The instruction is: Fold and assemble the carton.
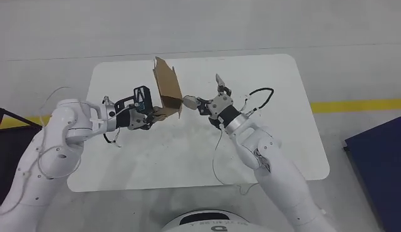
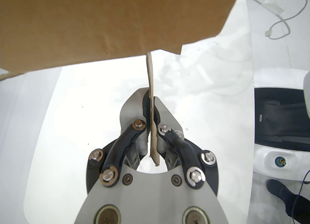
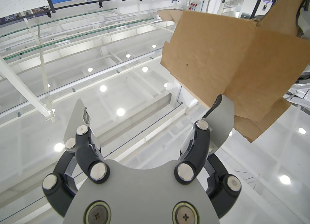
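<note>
The partly folded brown cardboard carton [image 1: 168, 84] hangs above the white tabletop [image 1: 263, 106], its long axis running 11 to 5 o'clock. The left pincer [image 1: 150, 111] is clenched on its 7 o'clock edge. The right pincer [image 1: 191, 101], released, is just beside it at 4 o'clock.

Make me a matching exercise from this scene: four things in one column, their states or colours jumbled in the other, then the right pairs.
Things
1. left hand
2. right hand
3. carton
4. table

States
A. open, one finger at the carton's edge
B. white, with rounded corners
C. shut on a flap of the carton
D. brown, held up off the table

Pairs: 1-C, 2-A, 3-D, 4-B
</note>
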Robot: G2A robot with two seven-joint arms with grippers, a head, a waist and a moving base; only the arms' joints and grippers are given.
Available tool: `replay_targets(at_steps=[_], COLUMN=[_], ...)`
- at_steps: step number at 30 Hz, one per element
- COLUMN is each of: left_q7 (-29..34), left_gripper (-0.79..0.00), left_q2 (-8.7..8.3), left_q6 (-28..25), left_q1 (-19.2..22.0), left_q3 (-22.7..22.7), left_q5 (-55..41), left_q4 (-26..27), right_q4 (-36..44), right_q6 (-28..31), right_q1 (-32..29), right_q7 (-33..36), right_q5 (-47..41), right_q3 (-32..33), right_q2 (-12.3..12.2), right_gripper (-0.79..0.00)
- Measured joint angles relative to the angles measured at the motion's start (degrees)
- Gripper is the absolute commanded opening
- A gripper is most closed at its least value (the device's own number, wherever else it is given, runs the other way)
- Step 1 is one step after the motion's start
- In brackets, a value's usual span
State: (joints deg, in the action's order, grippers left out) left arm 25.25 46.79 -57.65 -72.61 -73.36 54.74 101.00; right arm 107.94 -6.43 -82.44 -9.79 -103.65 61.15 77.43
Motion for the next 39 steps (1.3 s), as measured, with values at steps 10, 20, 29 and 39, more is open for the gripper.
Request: replay_targets(at_steps=[10,20,29,39], left_q7=[-2.3,-4.1,-8.0,-17.9], left_gripper=[-0.785,-0.785,-0.785,-0.785], left_q2=[-0.36,-0.35,-0.75,-3.19], left_q6=[-0.4,-0.3,-0.4,-0.4], left_q1=[-0.7,-0.5,-1.0,-2.0], left_q3=[-1.9,-1.4,-1.6,0.5], left_q5=[-1.4,-0.3,4.4,19.2], left_q4=[-1.5,-1.1,2.3,7.8], right_q4=[3.9,4.6,-7.7,-15.4], right_q6=[-3.8,-3.2,5.6,-6.2], right_q1=[-2.8,-2.7,0.6,4.9], right_q7=[-0.2,-2.3,-3.0,-2.6], right_q5=[3.0,10.0,-1.3,-9.4], right_q3=[2.0,0.3,8.4,7.2], right_q2=[-0.6,-0.5,0.1,0.7], right_gripper=[-0.139,-0.16,-0.151,-0.142])
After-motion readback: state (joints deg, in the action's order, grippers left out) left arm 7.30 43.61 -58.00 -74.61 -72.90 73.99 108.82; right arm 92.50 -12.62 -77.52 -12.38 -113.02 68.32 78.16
